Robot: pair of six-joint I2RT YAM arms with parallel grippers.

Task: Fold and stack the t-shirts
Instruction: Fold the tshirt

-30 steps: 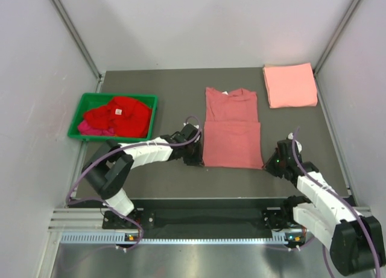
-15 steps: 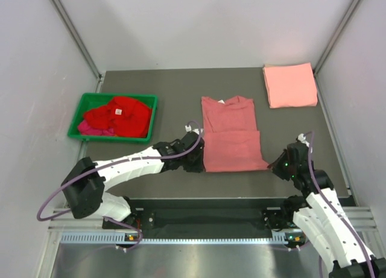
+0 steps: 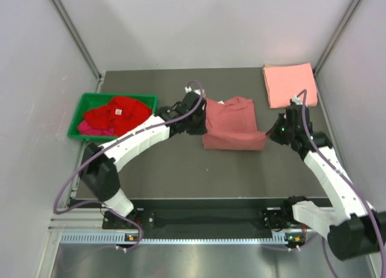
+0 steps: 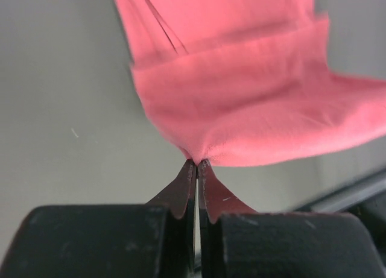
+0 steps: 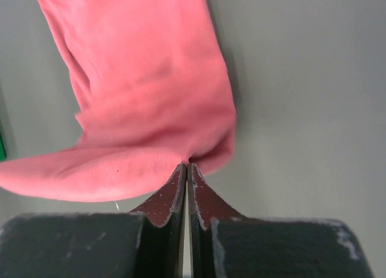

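- Grip: my left gripper [image 4: 197,163] is clamped tight on the left corner of the rose-red t-shirt [image 3: 232,124]. My right gripper [image 5: 186,166] is pinched tight on the opposite corner. Cloth bunches at both sets of tips.
- Position: the shirt sits mid-bench [image 3: 181,175], strung between my two grippers. The held edge is raised and stretched left to right over the body. The collar end lies flat toward the far wall, and a fold line shows on the near side.
- Axis: the long axis runs away from my bases and the held edge crosses it. I judge the fold must carry away from me toward the collar, both arms level.
- Reach: each arm is equally close to its own corner, so neither leads.
- Stack site: the folded salmon pink t-shirt [image 3: 290,85] lies in the far right corner, nearer my right arm.
- Waiting: red t-shirts [image 3: 117,116] are heaped in the green bin [image 3: 77,118], far left, well apart.
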